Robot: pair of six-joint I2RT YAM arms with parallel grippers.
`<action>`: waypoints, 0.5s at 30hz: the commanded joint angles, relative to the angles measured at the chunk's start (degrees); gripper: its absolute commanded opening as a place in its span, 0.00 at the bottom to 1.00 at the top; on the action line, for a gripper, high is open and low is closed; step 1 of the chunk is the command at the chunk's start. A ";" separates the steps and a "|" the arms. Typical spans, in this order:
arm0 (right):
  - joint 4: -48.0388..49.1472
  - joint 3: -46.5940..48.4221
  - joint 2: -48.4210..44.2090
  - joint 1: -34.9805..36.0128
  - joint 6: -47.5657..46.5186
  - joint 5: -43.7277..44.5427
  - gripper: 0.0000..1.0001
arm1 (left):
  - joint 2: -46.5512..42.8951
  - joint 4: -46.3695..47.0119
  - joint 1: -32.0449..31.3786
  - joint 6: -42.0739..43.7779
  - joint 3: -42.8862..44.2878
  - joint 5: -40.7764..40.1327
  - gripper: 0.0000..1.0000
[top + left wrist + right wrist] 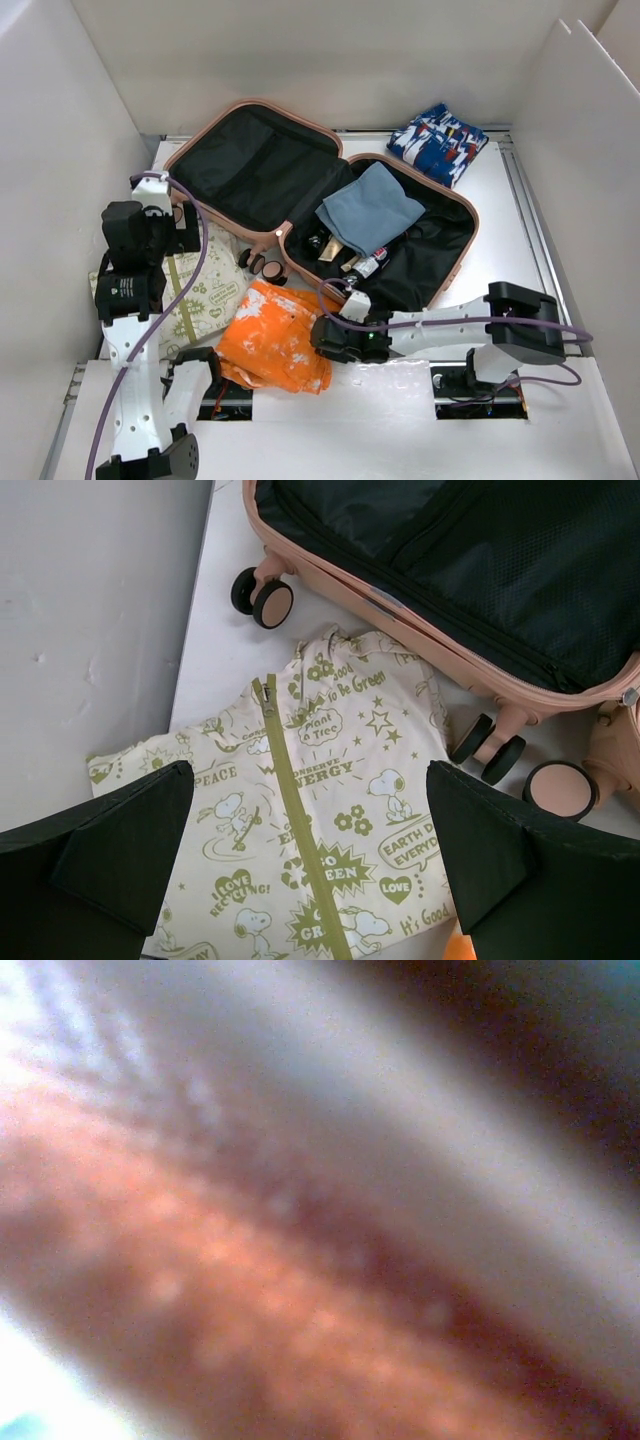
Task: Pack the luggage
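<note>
The salmon-pink luggage lies open at the table's middle, with black lining in both halves. Its right half holds a folded blue-grey cloth and some small bottles. My left gripper is open and hovers over a cream Snoopy-print garment with an olive zip, beside the luggage shell; its jaws stand wide and empty. My right gripper is down at the right edge of an orange garment. Its wrist view is only an orange blur, so its jaws are hidden.
A blue, white and red patterned garment lies at the back right. The luggage wheels stick out by the cream garment. White walls enclose the table on the left, back and right.
</note>
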 commanded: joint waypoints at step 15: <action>4.46 10.16 -6.22 4.02 -43.22 10.70 0.00 | -2.17 3.36 0.39 0.93 -0.82 -1.67 1.00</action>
